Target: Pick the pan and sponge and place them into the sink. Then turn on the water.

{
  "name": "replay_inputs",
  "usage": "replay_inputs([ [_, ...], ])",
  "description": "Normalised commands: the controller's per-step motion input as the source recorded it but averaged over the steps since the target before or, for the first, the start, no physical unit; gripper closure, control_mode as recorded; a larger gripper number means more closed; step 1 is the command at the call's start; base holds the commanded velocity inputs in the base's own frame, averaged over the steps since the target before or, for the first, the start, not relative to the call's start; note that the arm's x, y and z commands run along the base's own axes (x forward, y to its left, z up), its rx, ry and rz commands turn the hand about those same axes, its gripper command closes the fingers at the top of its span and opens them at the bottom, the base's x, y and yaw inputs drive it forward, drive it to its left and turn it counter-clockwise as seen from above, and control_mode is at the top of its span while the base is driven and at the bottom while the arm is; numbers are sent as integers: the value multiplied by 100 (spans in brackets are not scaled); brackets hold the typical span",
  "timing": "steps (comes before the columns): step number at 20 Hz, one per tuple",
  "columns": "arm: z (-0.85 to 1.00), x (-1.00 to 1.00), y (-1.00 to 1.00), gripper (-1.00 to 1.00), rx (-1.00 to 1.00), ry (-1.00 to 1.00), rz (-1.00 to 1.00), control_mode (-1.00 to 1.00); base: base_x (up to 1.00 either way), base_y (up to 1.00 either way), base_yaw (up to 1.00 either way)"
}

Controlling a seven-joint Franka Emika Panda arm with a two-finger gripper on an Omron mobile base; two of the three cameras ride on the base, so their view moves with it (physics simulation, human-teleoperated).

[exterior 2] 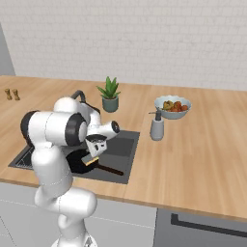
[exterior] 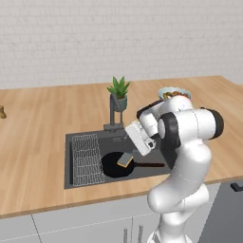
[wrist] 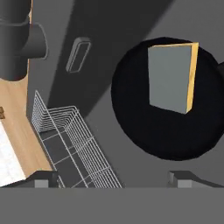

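Observation:
The black pan [exterior: 112, 167] lies in the dark sink [exterior: 83, 136], right of the wire rack [exterior: 87, 159], its thin handle [exterior: 151, 165] pointing right. The sponge [exterior: 125, 160] rests on the pan, grey scrub side up. My gripper [exterior: 148, 146] hovers just above them, pointing down, open and holding nothing. In the hand view the pan [wrist: 135, 127] and sponge [wrist: 169, 78] lie below, between and beyond my spread fingertips [wrist: 43, 179]. In the right base view the gripper [exterior 2: 96, 147] hangs over the sponge [exterior 2: 91, 161] and pan [exterior 2: 77, 164]. No water runs from the dark faucet [exterior: 114, 111].
A potted plant [exterior: 119, 92] stands behind the faucet. The bowl of food [exterior 2: 172, 106] and a grey soap dispenser [exterior 2: 157, 126] sit on the wooden counter [exterior 2: 202, 159] right of the sink. Two small shakers [exterior 2: 12, 94] stand far left.

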Motion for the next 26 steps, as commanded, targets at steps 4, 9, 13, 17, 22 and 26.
replay_inputs([
  [4, 66, -49, -16, -100, 3, -15, -2, -100, 0, 0, 0],
  [9, 61, -41, -29, -100, 0, -15, -5, -100, 0, 0, 0],
  [13, 41, -40, -48, -100, 14, -12, -8, -100, 0, 0, 0],
  [17, 39, -33, -39, -100, 30, 0, -10, -100, 0, 0, 0],
  [22, 37, -29, -32, -100, 30, 10, -10, -100, 0, 0, 0],
  [26, 39, -8, -13, -100, 25, 30, -18, -100, 0, 0, 0],
])
